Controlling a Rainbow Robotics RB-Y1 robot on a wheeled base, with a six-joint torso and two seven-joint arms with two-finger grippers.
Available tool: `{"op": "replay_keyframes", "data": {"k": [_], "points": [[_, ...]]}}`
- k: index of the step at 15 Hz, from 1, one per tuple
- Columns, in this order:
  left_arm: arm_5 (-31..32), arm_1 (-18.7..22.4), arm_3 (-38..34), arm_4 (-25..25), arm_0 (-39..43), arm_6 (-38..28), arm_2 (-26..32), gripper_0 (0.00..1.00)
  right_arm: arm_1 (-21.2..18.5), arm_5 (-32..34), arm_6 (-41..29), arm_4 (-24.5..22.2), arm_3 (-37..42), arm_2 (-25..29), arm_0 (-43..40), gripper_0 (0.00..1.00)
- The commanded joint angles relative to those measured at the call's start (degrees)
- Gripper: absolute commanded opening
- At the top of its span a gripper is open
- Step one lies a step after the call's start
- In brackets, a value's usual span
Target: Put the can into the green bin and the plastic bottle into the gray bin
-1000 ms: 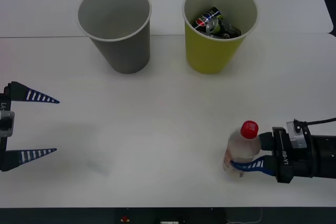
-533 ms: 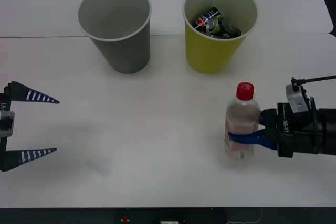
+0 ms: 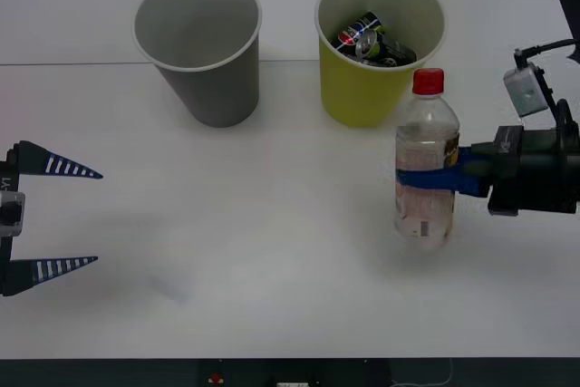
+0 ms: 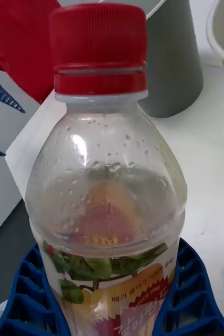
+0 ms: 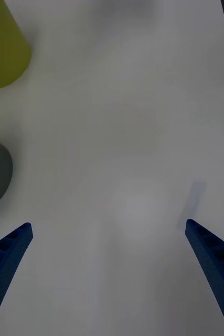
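1. Front view: the right gripper has its blue fingers clamped round the middle of the plastic bottle, upright, red cap up, toward the table's right edge. The gray bin stands well off to the bottle's left and farther back; the green bin, with cans already inside, sits between, so I'd judge the carry must pass in front of it or above its rim.
2. Front view again: the left gripper hangs spread open by the left edge, idle.
3. Right wrist view: ribbed fingers hug the bottle's label; gray bin behind the cap.
4. Left wrist view: wide-spread fingers above bare tabletop.
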State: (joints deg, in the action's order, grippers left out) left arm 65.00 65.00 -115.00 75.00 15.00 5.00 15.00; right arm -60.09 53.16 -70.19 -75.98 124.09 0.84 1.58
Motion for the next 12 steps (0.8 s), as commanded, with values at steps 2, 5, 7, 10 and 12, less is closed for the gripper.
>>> {"op": "replay_keyframes", "data": {"k": [2,5,7,10,12], "points": [[0.0,0.0,0.0,0.0,0.0,0.0,0.0,1.0,-0.29,1.51,-9.17,-2.06,0.28,0.03,7.56,0.0],[0.0,0.0,0.0,0.0,0.0,0.0,0.0,1.0,-0.29,7.84,-9.17,-1.54,-3.59,0.03,15.56,0.0],[0.0,0.0,0.0,0.0,0.0,0.0,0.0,1.0,-0.29,12.76,-9.53,-1.54,-6.32,-0.05,20.83,0.0],[0.0,0.0,0.0,0.0,0.0,0.0,0.0,1.0,-0.2,19.0,-15.41,-4.7,-8.78,-3.39,31.64,0.0],[0.0,0.0,0.0,0.0,0.0,0.0,0.0,1.0,0.77,19.0,-15.33,-5.84,-12.03,-8.05,37.97,0.0]]}}
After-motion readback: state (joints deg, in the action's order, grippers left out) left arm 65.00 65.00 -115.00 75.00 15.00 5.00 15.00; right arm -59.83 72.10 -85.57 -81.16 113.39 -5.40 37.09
